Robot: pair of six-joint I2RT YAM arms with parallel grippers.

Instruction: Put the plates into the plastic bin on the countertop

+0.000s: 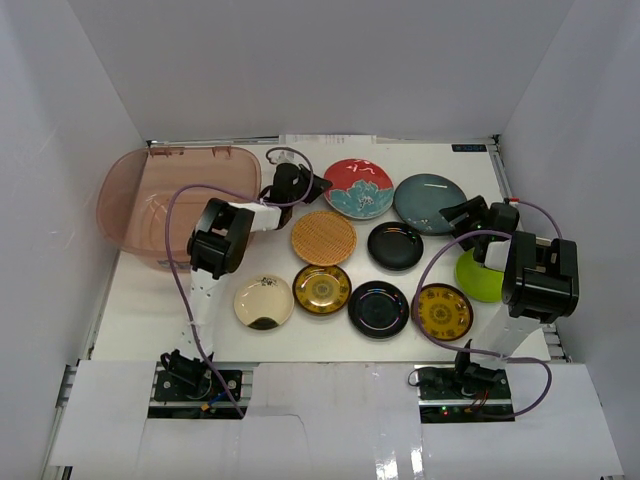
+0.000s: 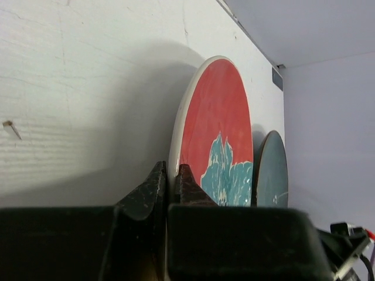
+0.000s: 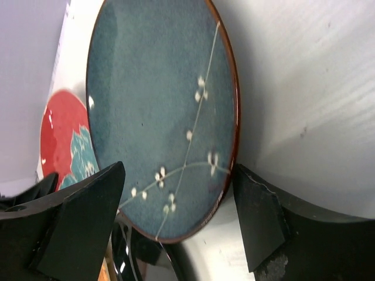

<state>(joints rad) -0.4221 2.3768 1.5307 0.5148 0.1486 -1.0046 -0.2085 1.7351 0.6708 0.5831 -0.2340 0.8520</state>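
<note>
Rim of the red flower plate [image 2: 217, 117] is nipped in the left gripper [image 2: 171, 171], plastic bin [image 1: 140, 205] just to its left; right gripper [image 1: 457, 215] stands wide, farther off.

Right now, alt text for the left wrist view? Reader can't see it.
The left gripper pinches, between its two black fingers, the near rim of a round red plate with a teal flower, seen at a low angle on the white matte countertop. A round dark teal plate shows past its far edge, with a pale grey wall behind.
</note>
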